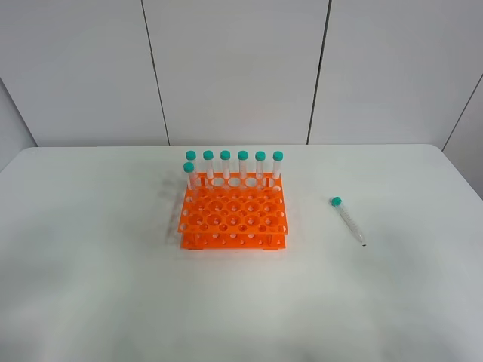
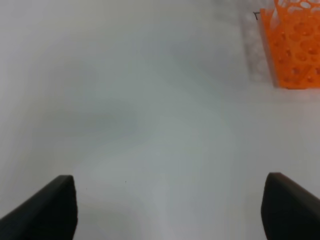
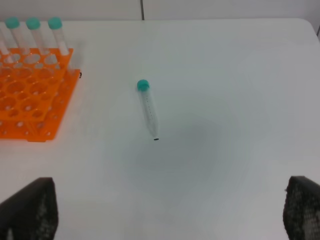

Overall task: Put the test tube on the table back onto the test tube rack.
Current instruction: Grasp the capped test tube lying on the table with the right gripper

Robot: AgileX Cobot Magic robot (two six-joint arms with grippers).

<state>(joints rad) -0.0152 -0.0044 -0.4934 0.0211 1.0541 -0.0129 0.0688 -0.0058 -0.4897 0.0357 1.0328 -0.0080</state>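
Note:
A clear test tube (image 1: 348, 219) with a teal cap lies flat on the white table (image 1: 90, 226), to the right of the orange test tube rack (image 1: 233, 214). The right wrist view shows the same test tube (image 3: 148, 110) beside the rack (image 3: 30, 102). Several capped tubes (image 1: 234, 166) stand upright in the rack's back row. My right gripper (image 3: 170, 210) is open, its dark fingertips wide apart, short of the lying tube. My left gripper (image 2: 170, 207) is open over bare table, with a corner of the rack (image 2: 295, 47) ahead of it. Neither arm shows in the exterior high view.
A white panelled wall (image 1: 241, 68) rises behind the table's far edge. The table's rounded right corner (image 1: 445, 154) lies beyond the tube.

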